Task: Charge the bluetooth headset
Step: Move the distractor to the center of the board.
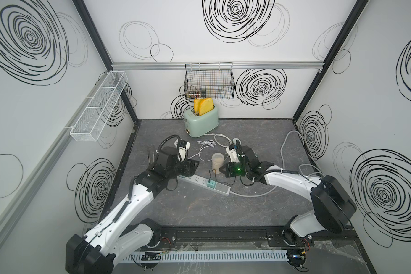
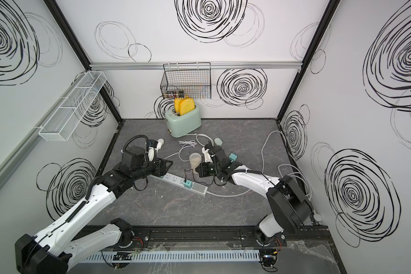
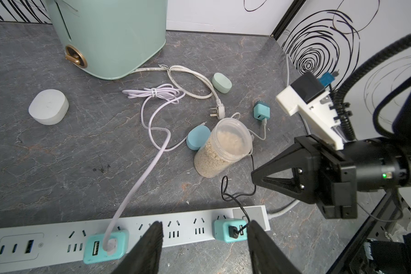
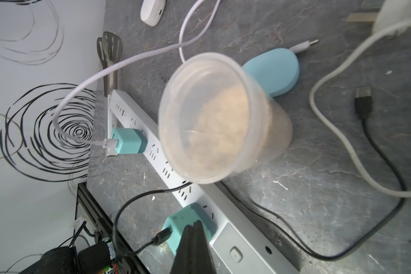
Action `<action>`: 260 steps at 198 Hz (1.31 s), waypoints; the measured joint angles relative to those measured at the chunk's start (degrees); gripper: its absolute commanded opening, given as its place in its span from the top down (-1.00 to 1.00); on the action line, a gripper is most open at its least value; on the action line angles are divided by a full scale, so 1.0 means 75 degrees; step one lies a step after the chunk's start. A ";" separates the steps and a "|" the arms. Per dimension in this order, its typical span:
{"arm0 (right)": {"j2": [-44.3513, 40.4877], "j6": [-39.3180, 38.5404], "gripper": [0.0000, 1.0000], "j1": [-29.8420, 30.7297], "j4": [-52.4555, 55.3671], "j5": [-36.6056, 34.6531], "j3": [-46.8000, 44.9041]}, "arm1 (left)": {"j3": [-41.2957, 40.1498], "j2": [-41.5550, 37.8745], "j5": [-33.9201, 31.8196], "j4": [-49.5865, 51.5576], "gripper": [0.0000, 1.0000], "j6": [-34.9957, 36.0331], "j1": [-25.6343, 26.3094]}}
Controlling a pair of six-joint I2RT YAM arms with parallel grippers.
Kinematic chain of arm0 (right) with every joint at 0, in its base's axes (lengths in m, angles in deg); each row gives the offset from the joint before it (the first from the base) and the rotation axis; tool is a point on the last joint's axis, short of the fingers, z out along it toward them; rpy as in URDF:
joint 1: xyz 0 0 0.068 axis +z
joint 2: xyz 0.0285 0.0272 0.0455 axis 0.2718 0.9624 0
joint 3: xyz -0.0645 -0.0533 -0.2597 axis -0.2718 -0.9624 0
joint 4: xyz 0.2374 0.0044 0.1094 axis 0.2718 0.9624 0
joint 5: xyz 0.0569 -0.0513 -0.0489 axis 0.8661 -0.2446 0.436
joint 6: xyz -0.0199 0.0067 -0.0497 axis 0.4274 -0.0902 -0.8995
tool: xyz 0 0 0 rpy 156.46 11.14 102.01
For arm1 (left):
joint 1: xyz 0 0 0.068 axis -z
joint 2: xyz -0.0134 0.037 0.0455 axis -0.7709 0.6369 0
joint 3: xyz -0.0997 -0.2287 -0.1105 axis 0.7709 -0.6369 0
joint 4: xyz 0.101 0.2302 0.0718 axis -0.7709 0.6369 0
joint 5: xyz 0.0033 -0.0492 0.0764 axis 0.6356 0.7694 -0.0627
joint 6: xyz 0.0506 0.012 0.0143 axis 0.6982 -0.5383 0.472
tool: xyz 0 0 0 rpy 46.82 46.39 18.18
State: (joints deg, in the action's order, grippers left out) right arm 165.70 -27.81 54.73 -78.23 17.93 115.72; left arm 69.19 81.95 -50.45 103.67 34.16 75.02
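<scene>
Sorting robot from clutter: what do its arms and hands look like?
White-shelled left arm and right arm, black joints, black ribbed cable hoses at the wrists. The left hand and right hand are black with triangular fingers; green light at the right wrist.

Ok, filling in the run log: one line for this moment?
left tool: open over power strip | right tool: shut near teal charger | black cable: one end at charger

white arm shells [image 1: 138, 201], black triangular fingers [image 3: 150, 251]

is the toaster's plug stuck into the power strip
No, the white plug on the toaster cord lies loose on the table, well apart from the power strip.
</scene>
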 measured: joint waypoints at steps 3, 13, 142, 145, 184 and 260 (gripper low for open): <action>0.0000 0.0047 1.00 0.0006 -0.0052 -0.0044 -0.0052 | 0.0000 0.0000 0.0000 0.0000 -0.21 0.0000 0.0000; 0.0000 0.0210 1.00 0.0029 -0.0204 -0.0175 -0.0216 | 0.0000 0.0009 0.0006 0.0000 -0.20 -0.0009 0.0000; -0.0458 0.0338 0.91 -0.1218 0.0265 -0.0746 -0.0373 | 0.0804 0.2935 -0.1373 0.0280 0.48 -0.1131 0.1259; -0.0458 0.0323 0.92 -0.1247 0.0294 -0.0737 -0.0364 | 0.0828 0.2999 -0.1419 0.0268 0.50 -0.1160 0.1262; -0.0358 0.0119 0.93 -0.1577 0.0644 -0.0478 -0.0108 | 0.1198 0.4013 -0.1877 0.0017 0.79 -0.1448 0.1335; -0.0096 -0.0050 0.93 -0.1950 0.0662 -0.0029 -0.0020 | 0.1766 0.5490 -0.1918 -0.0635 0.83 -0.1577 0.1588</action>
State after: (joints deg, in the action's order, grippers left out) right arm 164.98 -28.19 40.11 -73.27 17.71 115.57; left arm 82.44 123.13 -64.83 98.90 22.34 86.93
